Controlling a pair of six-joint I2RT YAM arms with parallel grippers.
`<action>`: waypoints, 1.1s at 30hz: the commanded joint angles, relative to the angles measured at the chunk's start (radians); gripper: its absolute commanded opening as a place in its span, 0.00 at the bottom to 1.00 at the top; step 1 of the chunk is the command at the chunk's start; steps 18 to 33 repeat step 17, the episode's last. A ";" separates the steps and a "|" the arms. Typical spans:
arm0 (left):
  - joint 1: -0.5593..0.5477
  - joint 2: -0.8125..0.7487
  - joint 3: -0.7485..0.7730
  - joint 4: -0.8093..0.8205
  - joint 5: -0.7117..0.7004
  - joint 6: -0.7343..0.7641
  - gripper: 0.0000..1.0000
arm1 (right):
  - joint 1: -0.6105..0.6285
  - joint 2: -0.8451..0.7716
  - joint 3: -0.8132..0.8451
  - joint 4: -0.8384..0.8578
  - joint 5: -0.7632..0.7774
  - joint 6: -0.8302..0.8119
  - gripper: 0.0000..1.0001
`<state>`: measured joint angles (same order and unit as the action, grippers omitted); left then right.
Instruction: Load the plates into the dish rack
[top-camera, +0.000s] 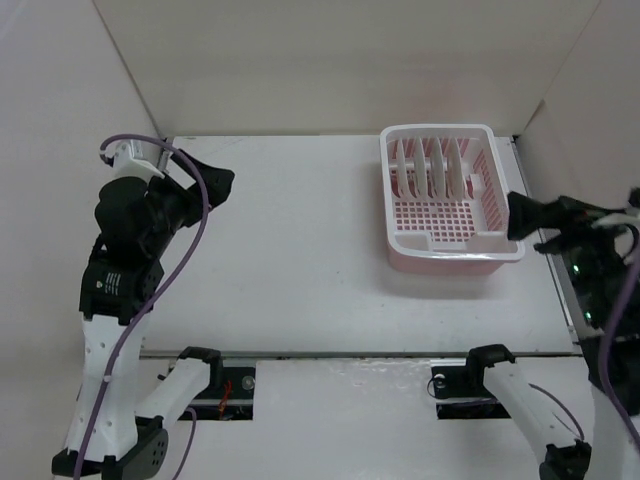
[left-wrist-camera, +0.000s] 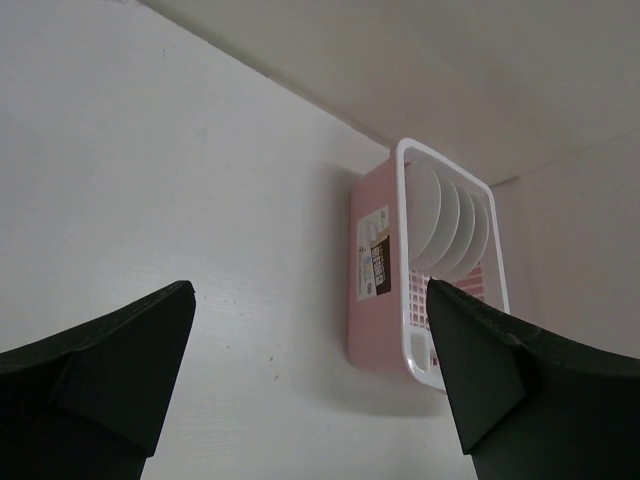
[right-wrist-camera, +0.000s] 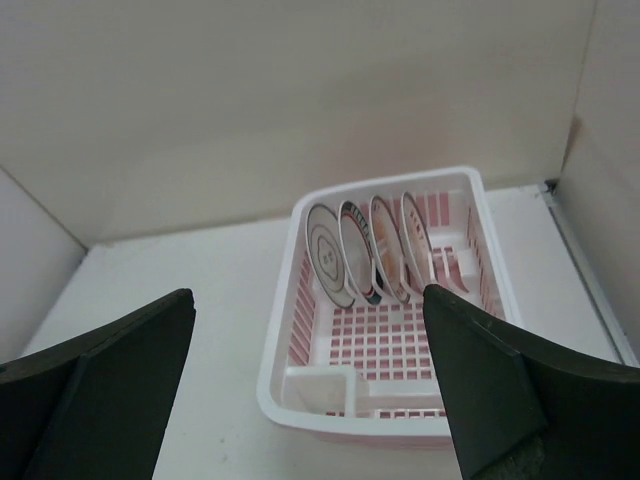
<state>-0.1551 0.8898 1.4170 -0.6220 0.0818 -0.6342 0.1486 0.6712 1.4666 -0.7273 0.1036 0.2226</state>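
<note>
Standing upright in 1 dish rack (top-camera: 450, 250): 4 plates (right-wrist-camera: 325, 255); L+R jaws spread, empty.

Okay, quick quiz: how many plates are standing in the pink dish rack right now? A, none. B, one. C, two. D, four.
D: the right wrist view shows four plates standing on edge in a row between the dividers at the far end of the dish rack.
</note>
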 joint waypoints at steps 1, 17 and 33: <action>0.003 -0.044 -0.062 -0.005 -0.008 -0.067 1.00 | 0.031 -0.094 0.015 -0.059 0.136 0.038 1.00; -0.041 -0.083 -0.007 -0.087 -0.068 -0.134 1.00 | 0.031 -0.142 0.132 -0.231 0.202 0.020 1.00; -0.041 -0.083 -0.007 -0.087 -0.068 -0.134 1.00 | 0.031 -0.142 0.132 -0.231 0.202 0.020 1.00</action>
